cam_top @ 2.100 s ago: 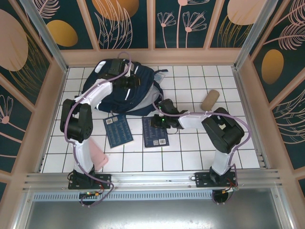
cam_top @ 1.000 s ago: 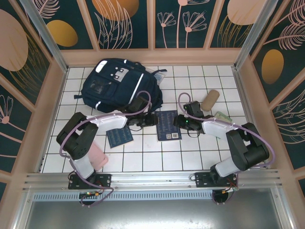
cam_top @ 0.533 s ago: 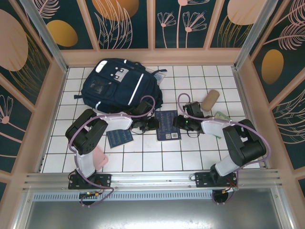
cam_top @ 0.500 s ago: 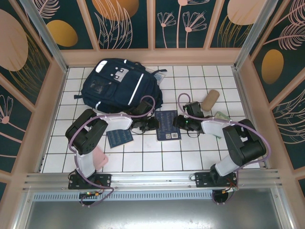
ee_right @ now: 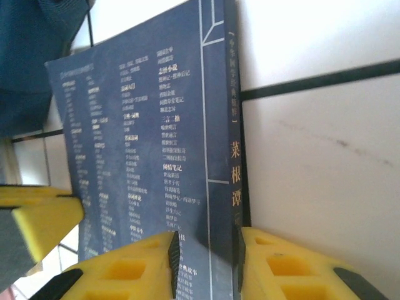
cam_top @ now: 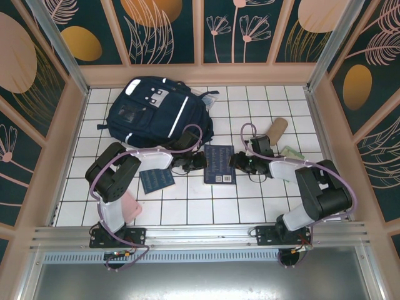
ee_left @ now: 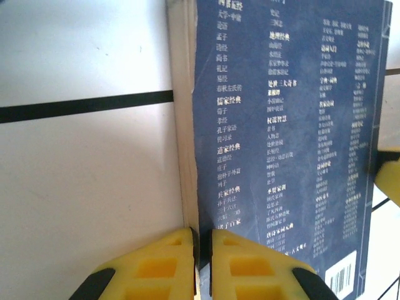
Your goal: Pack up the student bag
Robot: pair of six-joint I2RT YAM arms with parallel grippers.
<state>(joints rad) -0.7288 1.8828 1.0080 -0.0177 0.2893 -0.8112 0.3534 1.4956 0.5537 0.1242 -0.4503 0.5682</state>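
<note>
The white-tiled desk (cam_top: 250, 200) fills the floor of the walled cell. The student bag (cam_top: 156, 112), navy with white stripes, lies at the far left of the desk and reaches almost to the back wall. A corner of its blue fabric also shows at the upper left of the right wrist view.

The two white arms bend inward from their bases at the near edge and meet at the middle of the desk. Between them lies a blue book (cam_top: 219, 164), back cover up, printed with columns of Chinese text and a barcode. It is just beside the bag's near right corner.

A second blue book (cam_top: 156, 180) lies to its left, partly under the left arm. A tan cylindrical pouch (cam_top: 275, 131) rests tilted at the right, well apart from the bag. A pink flat item (cam_top: 131, 207) sits by the left arm's base.

The left gripper (cam_top: 200, 162) is at the book's left edge. In its wrist view the gripper (ee_left: 201, 250) is clenched almost together, with the cover's edge running into the thin gap beside the page block.

The right gripper (cam_top: 237, 162) is at the book's right edge. From its wrist camera the gripper (ee_right: 207, 240) grasps the book at the spine, one yellow finger on the cover and the other against the spine side.
</note>
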